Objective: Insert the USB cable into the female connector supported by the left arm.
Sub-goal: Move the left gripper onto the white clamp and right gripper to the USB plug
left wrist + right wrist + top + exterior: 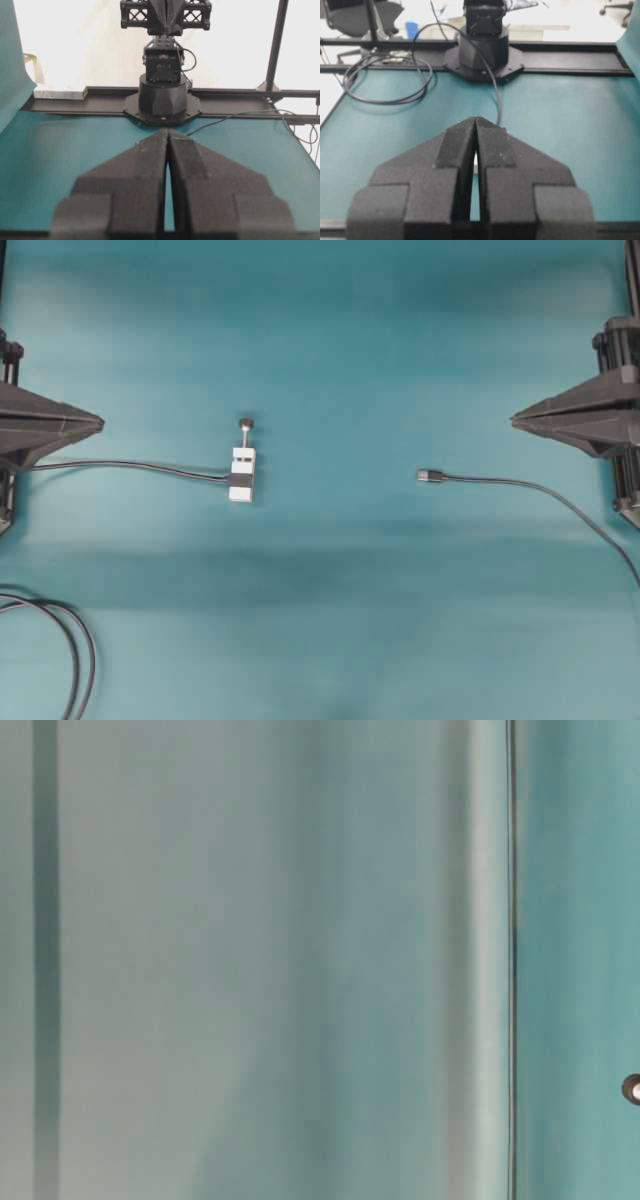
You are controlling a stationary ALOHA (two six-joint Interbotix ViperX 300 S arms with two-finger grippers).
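Both claws pressed together, empty: USB cable (431,476) and female connector (241,479) lie well apart between them.

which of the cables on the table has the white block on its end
The cable on the left, ending mid-table in the white block with a dark-knobbed screw. The right cable ends in a bare silver-tipped plug; the looped cables show no ends.

Teal table (330,620), white-blocked black female connector (241,478), silver-tipped grey USB cable (520,483).
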